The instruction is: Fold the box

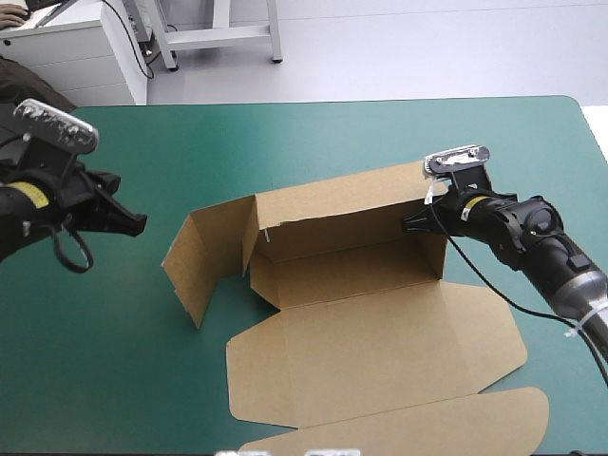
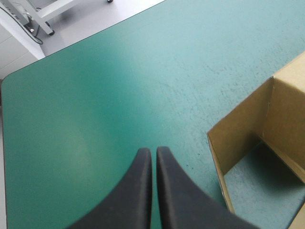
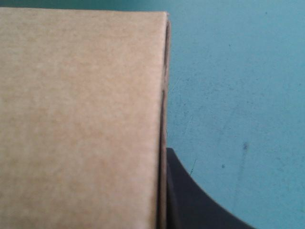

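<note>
Left gripper (image 1: 141, 224) hangs over the bare teal-green cover (image 1: 85, 361), its black fingers pressed together. It is near the brown box (image 1: 380, 351), which lies mid-table with its front panels flat, its left flap (image 1: 204, 261) and its rear wall (image 1: 342, 204) raised. Right gripper (image 1: 408, 226) sits at that wall's right end. Only one finger (image 3: 195, 205) shows against the board, so it seems clamped there.
</note>
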Tool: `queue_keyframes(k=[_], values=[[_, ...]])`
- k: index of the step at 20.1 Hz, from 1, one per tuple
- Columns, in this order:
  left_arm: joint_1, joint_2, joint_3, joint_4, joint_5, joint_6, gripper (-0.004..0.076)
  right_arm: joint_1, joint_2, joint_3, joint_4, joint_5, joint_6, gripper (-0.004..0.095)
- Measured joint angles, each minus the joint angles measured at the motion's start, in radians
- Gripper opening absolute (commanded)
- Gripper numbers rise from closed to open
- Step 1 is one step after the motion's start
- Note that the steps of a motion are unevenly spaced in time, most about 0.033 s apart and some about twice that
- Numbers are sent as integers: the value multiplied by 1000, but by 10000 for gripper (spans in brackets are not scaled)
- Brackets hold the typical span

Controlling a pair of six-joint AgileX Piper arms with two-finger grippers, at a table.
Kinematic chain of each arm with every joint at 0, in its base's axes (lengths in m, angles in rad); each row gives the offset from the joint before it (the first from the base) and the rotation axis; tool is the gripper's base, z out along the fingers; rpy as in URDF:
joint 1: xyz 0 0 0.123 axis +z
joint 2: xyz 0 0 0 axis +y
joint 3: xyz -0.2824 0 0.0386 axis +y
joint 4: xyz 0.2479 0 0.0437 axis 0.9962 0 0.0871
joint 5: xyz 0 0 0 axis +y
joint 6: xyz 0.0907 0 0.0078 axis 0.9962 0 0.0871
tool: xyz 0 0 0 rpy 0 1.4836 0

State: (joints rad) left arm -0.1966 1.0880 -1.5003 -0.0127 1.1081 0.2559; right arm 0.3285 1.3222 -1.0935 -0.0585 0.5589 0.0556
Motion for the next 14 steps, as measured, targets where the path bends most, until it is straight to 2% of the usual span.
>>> queue_keyframes(k=[3,8,11,14], values=[[6,-151,169,29,-14,-58,11,0,0,0,2,1,0,-20],[6,-368,431,116,-113,-166,11,0,0,0,4,8,12,-20],[6,-434,489,112,-106,-175,11,0,-2,-13,11,34,21,-20],[6,-466,498,112,-73,-179,10,0,-9,-84,47,140,4,-20]])
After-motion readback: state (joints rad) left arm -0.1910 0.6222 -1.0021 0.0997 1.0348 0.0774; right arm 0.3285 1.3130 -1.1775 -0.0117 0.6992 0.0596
